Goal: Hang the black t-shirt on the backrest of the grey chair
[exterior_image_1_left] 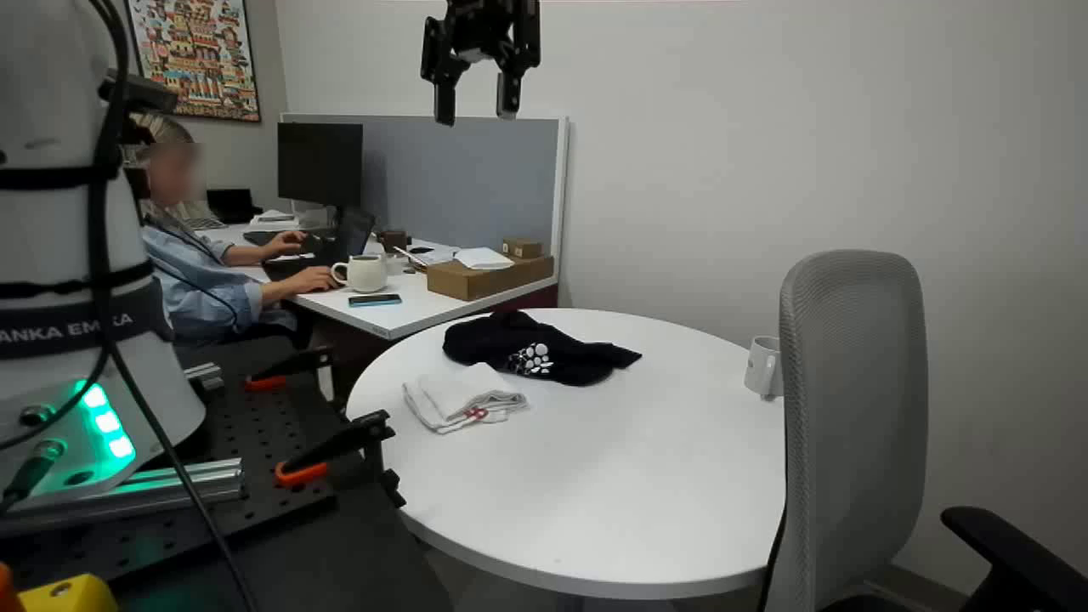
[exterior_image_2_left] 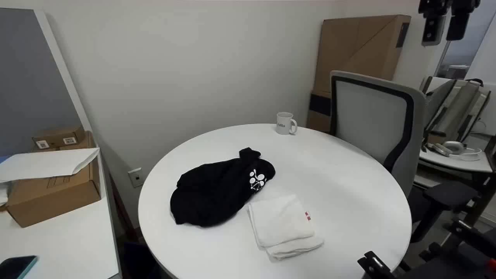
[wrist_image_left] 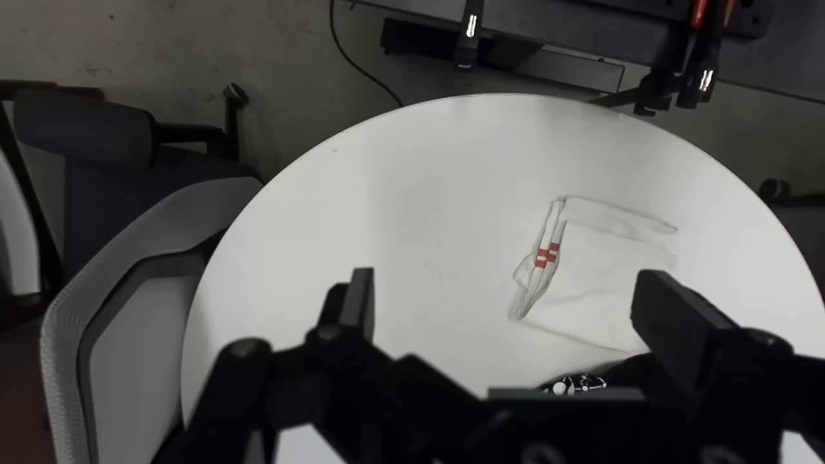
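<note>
The jaws hang spread and empty well above the table (exterior_image_1_left: 612, 501); the black t-shirt (exterior_image_2_left: 217, 193) lies bunched on it below them, at lower right in the wrist view. In an exterior view its long axis slants, the end with white print (exterior_image_2_left: 257, 180) roughly facing the grey chair (exterior_image_2_left: 372, 112).

"ANKA EM…KA" on robot arm (exterior_image_1_left: 51, 238), blurred lettering on mug (exterior_image_2_left: 284, 124)
</note>
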Robot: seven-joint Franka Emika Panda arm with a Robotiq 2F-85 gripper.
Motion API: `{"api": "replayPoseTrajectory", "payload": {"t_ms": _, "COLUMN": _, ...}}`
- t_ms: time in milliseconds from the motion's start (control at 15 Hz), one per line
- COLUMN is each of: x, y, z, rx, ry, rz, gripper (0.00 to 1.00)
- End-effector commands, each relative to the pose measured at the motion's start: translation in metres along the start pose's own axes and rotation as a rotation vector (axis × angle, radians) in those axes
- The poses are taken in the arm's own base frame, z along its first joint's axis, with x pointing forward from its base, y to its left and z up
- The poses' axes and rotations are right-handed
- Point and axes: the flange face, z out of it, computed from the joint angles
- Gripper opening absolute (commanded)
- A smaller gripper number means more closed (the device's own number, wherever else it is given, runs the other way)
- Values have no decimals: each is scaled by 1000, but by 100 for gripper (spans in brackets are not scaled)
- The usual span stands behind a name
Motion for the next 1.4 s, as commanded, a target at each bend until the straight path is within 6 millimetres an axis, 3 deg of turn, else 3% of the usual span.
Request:
{"api": "replayPoseTrajectory", "payload": {"t_ms": 0, "x": 0, "y": 0, "z": 0, "rx": 0, "ry": -1, "rz": 0, "gripper": 100}}
{"api": "replayPoseTrajectory", "payload": {"t_ms": 267, "x": 10, "y": 6, "z": -4, "rx": -70, "ry": -46, "rz": 107, "gripper": 100}}
{"api": "replayPoseTrajectory", "payload": {"t_ms": 400, "x": 30, "y": 16, "z": -11, "rx": -111, "ry": -41, "rz": 139, "gripper": 100}}
{"api": "replayPoseTrajectory", "payload": {"t_ms": 733, "x": 107, "y": 56, "z": -44, "rx": -135, "ry": 16, "rz": 113, "gripper": 100}}
{"api": "replayPoseTrajectory", "payload": {"t_ms": 933, "x": 165, "y": 67, "z": -47, "rx": -114, "ry": 56, "rz": 49, "gripper": 100}}
{"api": "replayPoseTrajectory", "payload": {"t_ms": 1067, "x": 206, "y": 62, "z": -42, "rx": -91, "ry": 90, "rz": -39, "gripper": 100}}
{"api": "replayPoseTrajectory", "payload": {"t_ms": 1333, "x": 282, "y": 14, "z": -10, "rx": -37, "ry": 116, "rz": -271, "gripper": 100}}
